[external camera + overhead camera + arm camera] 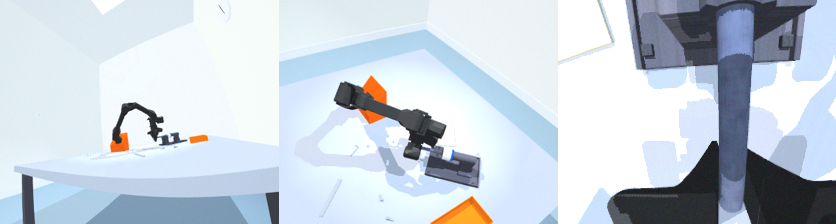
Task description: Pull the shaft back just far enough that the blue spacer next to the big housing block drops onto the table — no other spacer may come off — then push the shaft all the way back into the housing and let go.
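Observation:
My gripper (pixel 421 149) (pixel 156 139) (pixel 722 145) is shut on the free end of the grey-blue shaft (pixel 427 149) (pixel 735 110). The shaft runs from the fingers into the smaller support (pixel 437 151) (pixel 165 140) of the dark fixture. Beyond it, a white spacer section (pixel 447 154) spans the gap. The thin blue spacer (pixel 452 155) (pixel 171 134) stands upright in line with it, against the big housing block (pixel 465 157) (pixel 176 137). The wrist view shows only the shaft and the fixture's near end; the spacers are hidden there. Whether the shaft's far end passes through the blue spacer cannot be seen.
The fixture's dark baseplate (pixel 451 179) (pixel 660 52) lies under the supports. An orange tray (pixel 466 213) (pixel 198 139) is beyond it. A pale flat piece (pixel 447 142) lies beside the fixture. A washer (pixel 393 143), a hex key (pixel 354 149), a bar (pixel 330 198) and small screws (pixel 381 198) lie around.

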### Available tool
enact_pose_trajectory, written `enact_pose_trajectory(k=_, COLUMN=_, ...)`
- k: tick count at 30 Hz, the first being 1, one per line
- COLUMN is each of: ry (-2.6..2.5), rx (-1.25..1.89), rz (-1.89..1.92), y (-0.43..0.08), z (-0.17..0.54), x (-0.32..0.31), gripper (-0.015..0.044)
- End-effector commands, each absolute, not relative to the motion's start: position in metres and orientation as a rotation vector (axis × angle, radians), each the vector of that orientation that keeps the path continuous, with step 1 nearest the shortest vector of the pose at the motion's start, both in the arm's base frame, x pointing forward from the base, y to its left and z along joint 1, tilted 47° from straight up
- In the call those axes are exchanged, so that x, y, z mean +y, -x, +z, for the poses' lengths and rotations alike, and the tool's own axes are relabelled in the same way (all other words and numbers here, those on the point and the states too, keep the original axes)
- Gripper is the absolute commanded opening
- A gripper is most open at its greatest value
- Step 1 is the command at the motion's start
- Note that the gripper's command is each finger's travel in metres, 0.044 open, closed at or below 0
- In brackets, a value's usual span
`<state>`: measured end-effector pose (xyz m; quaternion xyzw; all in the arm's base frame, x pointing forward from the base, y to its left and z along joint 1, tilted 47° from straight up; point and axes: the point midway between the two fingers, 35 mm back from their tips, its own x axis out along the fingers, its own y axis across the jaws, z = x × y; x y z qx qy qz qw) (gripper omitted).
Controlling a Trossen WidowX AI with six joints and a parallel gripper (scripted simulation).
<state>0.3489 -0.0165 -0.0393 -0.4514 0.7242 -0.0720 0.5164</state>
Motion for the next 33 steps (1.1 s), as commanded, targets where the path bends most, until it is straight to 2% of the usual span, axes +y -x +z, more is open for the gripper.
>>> enact_pose_trajectory(k=1, ry=1.087, rx=1.738, rz=-0.174, y=-0.3483, z=-0.0386, x=-0.0168, gripper=0.0000)
enact_pose_trajectory(k=33, ry=1.088, rx=1.738, rz=-0.174, y=-0.3454, z=-0.0370, x=-0.0182, gripper=0.0000)
